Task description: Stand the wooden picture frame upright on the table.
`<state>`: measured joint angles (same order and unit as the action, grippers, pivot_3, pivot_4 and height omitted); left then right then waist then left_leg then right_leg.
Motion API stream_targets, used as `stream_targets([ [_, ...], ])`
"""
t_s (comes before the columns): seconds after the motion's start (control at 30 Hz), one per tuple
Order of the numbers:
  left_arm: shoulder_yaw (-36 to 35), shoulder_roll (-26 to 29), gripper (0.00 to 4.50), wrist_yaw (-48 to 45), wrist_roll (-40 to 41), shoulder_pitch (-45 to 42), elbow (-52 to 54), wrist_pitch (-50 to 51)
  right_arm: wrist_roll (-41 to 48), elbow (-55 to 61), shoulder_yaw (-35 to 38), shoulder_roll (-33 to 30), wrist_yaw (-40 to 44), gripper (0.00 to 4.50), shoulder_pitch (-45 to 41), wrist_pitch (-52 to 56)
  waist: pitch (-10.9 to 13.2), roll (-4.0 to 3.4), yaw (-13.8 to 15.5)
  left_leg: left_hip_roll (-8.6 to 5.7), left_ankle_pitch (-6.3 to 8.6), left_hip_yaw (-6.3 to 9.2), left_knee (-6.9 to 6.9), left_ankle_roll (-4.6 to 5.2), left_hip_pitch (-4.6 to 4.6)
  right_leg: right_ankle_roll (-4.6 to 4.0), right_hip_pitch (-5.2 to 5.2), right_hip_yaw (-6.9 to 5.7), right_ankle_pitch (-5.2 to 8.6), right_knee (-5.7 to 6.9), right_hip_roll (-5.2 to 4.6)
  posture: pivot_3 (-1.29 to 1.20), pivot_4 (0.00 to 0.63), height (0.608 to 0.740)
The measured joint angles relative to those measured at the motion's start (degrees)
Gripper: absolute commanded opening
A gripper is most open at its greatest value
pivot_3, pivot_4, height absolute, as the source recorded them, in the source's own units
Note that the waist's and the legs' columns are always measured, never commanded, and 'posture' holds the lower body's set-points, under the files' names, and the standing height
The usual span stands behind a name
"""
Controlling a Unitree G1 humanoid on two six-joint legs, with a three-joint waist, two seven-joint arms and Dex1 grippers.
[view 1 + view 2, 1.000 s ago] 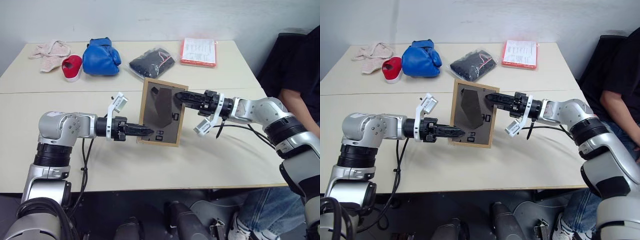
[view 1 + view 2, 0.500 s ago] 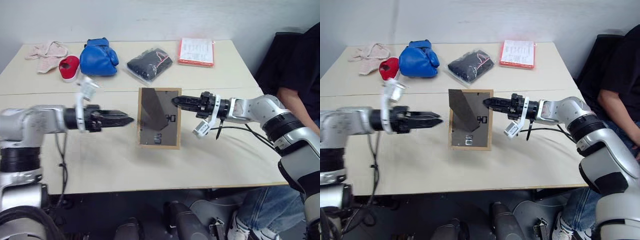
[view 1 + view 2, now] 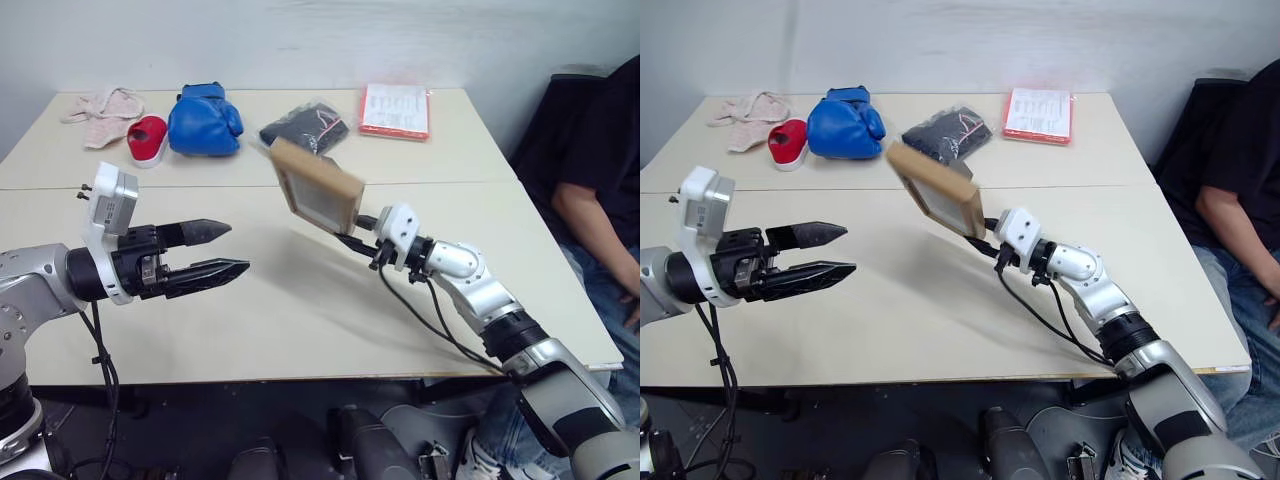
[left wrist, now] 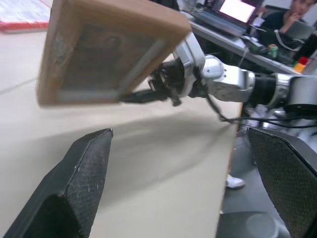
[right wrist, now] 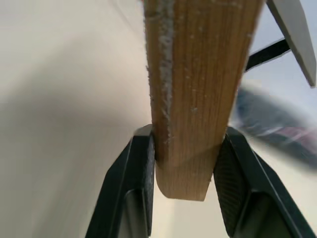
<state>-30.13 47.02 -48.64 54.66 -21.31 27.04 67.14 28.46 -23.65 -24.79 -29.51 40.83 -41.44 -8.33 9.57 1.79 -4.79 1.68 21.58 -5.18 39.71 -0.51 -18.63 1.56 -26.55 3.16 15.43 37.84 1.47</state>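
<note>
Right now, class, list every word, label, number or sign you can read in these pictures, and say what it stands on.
None can be read.
Orange-edged white packet: printed lines, too small to read.
Wooden picture frame: no text shows.
Blue boxing glove: no legible mark.

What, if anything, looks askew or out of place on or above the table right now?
The wooden picture frame is tilted in the air above the table, pinched at one edge by the right hand, not standing. The left hand is open, apart from it.

head pair: high, looking down over table [image 3: 300, 300] | wrists: close, both see wooden picture frame [image 4: 106, 49]
</note>
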Motion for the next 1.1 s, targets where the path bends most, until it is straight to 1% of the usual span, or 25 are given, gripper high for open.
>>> stream_targets([
  [0.1,0.9,0.1,4.50,0.8,-0.3,1.1,0.0,-2.9,6.7,4.4,4.4,2.5,3.9,1.21,0.9,13.4,0.0,0.00,0.3,0.00,0.02,0.00,-0.09,0.01,-0.02,-0.02,-0.02,-0.02,0.01,-0.09,0.00,0.00,0.150,0.740],
  [0.2,1.9,0.4,4.50,1.1,-0.7,1.7,-0.5,-4.8,8.9,4.7,6.8,5.7,4.6,1.21,1.7,23.5,0.0,0.01,0.2,0.00,0.02,-0.01,-0.12,0.01,-0.08,-0.02,-0.07,-0.01,0.01,-0.13,0.00,0.00,0.150,0.740],
  [0.27,2.1,1.0,4.50,1.1,-0.9,1.9,-0.7,-6.0,8.2,4.0,7.2,7.2,4.7,1.21,2.8,27.8,0.0,0.01,0.2,-0.01,0.02,-0.02,-0.12,0.02,-0.12,-0.02,-0.11,-0.01,0.01,-0.15,0.00,0.00,0.150,0.740],
  [0.4,2.9,1.7,4.50,1.1,-0.9,2.3,-0.9,-7.5,4.9,4.0,7.6,7.5,6.9,1.21,4.2,30.7,0.0,0.01,0.2,-0.03,0.04,-0.03,-0.12,0.06,-0.17,-0.02,-0.14,-0.01,0.01,-0.19,-0.01,0.00,0.150,0.740],
  [0.47,3.9,2.0,4.50,1.0,-0.9,2.4,-1.0,-8.1,3.4,4.1,8.3,7.8,7.8,1.97,4.1,31.0,0.0,0.02,0.2,-0.03,0.04,-0.03,-0.12,0.06,-0.16,-0.02,-0.14,-0.01,0.01,-0.19,0.00,0.00,0.150,0.740],
  [0.53,4.4,2.2,4.50,1.0,-0.9,2.5,-1.4,-8.7,2.1,4.2,8.6,7.8,8.3,2.49,4.3,31.7,0.0,0.02,0.1,-0.03,0.04,-0.03,-0.13,0.05,-0.16,-0.02,-0.14,-0.01,0.01,-0.19,0.00,0.00,0.150,0.740],
  [0.57,4.6,2.2,4.50,1.0,-0.9,2.5,-2.0,-9.1,1.5,4.6,9.0,7.7,8.6,2.91,4.5,32.2,0.0,0.02,0.1,-0.03,0.04,-0.03,-0.13,0.05,-0.16,-0.02,-0.14,-0.01,0.01,-0.19,0.00,0.00,0.150,0.740],
  [0.67,5.2,2.4,4.50,1.0,-0.9,2.4,-3.4,-9.3,0.3,8.0,9.6,6.7,9.6,3.93,5.9,33.6,0.0,0.02,0.2,-0.03,0.05,-0.03,-0.12,0.06,-0.18,-0.02,-0.14,-0.01,0.01,-0.21,0.00,0.00,0.150,0.740],
  [0.7,5.7,2.5,4.50,1.0,-0.9,2.4,-3.5,-9.6,0.0,9.5,9.8,6.0,9.7,4.33,6.4,34.5,0.0,0.02,0.2,-0.04,0.06,-0.03,-0.12,0.08,-0.18,-0.02,-0.14,-0.01,0.01,-0.21,-0.01,0.00,0.150,0.740],
  [0.73,6.1,2.6,4.50,0.9,-0.9,2.2,-3.7,-9.9,-0.1,11.4,10.1,4.8,9.8,4.46,6.8,35.6,0.0,0.00,0.2,-0.04,0.06,-0.03,-0.12,0.08,-0.19,-0.02,-0.15,-0.01,0.01,-0.22,-0.01,0.00,0.150,0.740],
  [0.77,6.3,2.7,4.50,0.8,-1.1,2.1,-4.3,-10.3,-0.1,13.1,10.6,3.4,10.2,4.46,7.1,36.8,0.0,0.00,0.3,-0.04,0.06,-0.02,-0.12,0.09,-0.19,-0.01,-0.15,-0.01,0.02,-0.24,-0.01,0.00,0.150,0.740],
  [0.83,6.9,3.4,4.50,0.5,-2.0,1.8,-5.5,-11.2,0.9,18.7,13.1,-2.9,12.5,4.46,8.1,39.9,0.0,-0.05,0.6,-0.05,0.09,-0.02,-0.12,0.13,-0.26,-0.01,-0.19,-0.01,0.02,-0.28,-0.01,0.00,0.150,0.740],
  [0.9,7.1,4.1,4.50,0.1,-2.9,1.8,-6.0,-12.2,2.6,22.5,17.6,-9.8,15.7,4.46,8.8,42.5,0.0,-0.08,1.4,-0.05,0.11,-0.02,-0.15,0.17,-0.26,0.00,-0.18,-0.02,0.02,-0.39,-0.01,0.00,0.150,0.740],
  [0.97,7.3,4.8,4.50,-0.6,-3.4,1.7,-7.3,-13.1,6.7,26.0,22.5,-15.7,20.0,4.46,8.8,46.2,0.1,-0.09,1.6,-0.05,0.16,-0.03,-0.19,0.25,-0.26,0.01,-0.18,-0.03,0.02,-0.42,0.00,0.00,0.150,0.740],
  [1.0,7.3,4.9,4.50,-0.8,-3.7,1.6,-7.8,-13.6,9.2,27.5,24.7,-18.4,22.3,4.46,9.0,48.1,0.1,-0.11,1.7,-0.04,0.30,-0.03,-0.21,0.50,-0.26,0.01,-0.18,-0.03,0.02,-0.43,0.00,0.00,0.150,0.740],
  [1.07,7.6,5.2,4.50,-1.2,-4.2,1.5,-8.3,-14.7,13.7,29.6,29.5,-23.3,26.4,4.46,9.2,51.8,0.1,-0.10,1.7,-0.03,0.31,-0.03,-0.24,0.53,-0.23,0.01,-0.16,-0.03,0.02,-0.44,0.01,0.00,0.150,0.740],
  [1.1,7.7,5.2,4.50,-1.4,-4.4,1.4,-8.7,-15.1,15.1,30.4,30.7,-24.4,27.5,4.46,9.5,52.9,0.1,-0.10,1.6,-0.03,0.31,-0.04,-0.25,0.53,-0.22,0.01,-0.15,-0.02,0.02,-0.44,0.01,0.00,0.150,0.740],
])
